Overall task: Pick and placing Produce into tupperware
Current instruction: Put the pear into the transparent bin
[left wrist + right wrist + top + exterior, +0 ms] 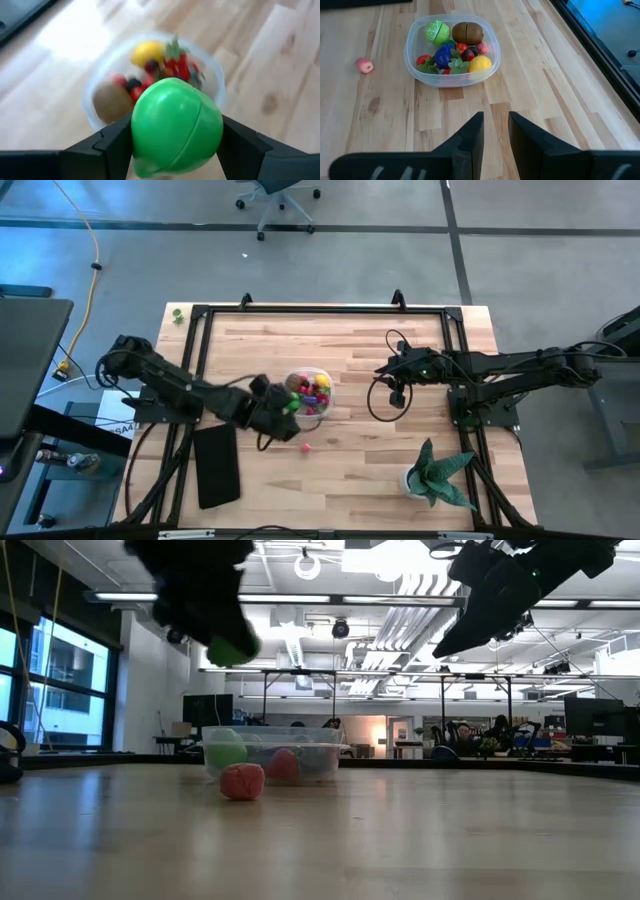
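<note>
The clear tub (312, 376) stands mid-table and holds a yellow lemon (479, 64), a brown kiwi (467, 32), a green cabbage (436, 31) and red and blue pieces. My left gripper (280, 410) hovers just left of the tub, shut on a round green fruit (175, 125). A pink fruit (307, 448) lies on the table in front of the tub. My right gripper (495, 130) waits to the tub's right, raised, its fingers a narrow gap apart and touching nothing. My left gripper pinches the green fruit's two opposite sides (137, 135) between its two fingers (112, 145). The fingers come slanting down from the table's left. The fruit (232, 648) is lifted clear, above the height of the tub's rim (270, 730).
A flat black slab (217, 465) lies near the left front corner. A spiky green potted plant (437, 476) stands at the right front. A small green piece (177, 314) sits on the table's far left corner. Bare wood lies right of the tub.
</note>
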### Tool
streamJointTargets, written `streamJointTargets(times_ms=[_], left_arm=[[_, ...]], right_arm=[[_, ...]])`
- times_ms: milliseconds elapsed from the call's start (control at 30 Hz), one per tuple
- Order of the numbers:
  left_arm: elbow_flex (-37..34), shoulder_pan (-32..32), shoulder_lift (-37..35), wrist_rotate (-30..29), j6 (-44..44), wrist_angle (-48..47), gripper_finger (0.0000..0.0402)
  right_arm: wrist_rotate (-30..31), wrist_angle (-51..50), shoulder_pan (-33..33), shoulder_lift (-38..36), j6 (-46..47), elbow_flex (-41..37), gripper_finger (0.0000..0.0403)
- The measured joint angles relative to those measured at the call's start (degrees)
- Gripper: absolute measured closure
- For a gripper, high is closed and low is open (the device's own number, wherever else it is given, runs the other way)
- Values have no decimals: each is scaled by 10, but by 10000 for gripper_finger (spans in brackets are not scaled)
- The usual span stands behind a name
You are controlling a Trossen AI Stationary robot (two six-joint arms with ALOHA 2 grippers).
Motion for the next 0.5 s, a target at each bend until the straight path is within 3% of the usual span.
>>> streamJointTargets(times_ms=[233,500], left_arm=[[30,86,33,77,108,25,170],[29,136,88,153,153,73,169]], right_arm=[[0,0,0,0,0,0,324],[0,0,0,0,0,0,324]])
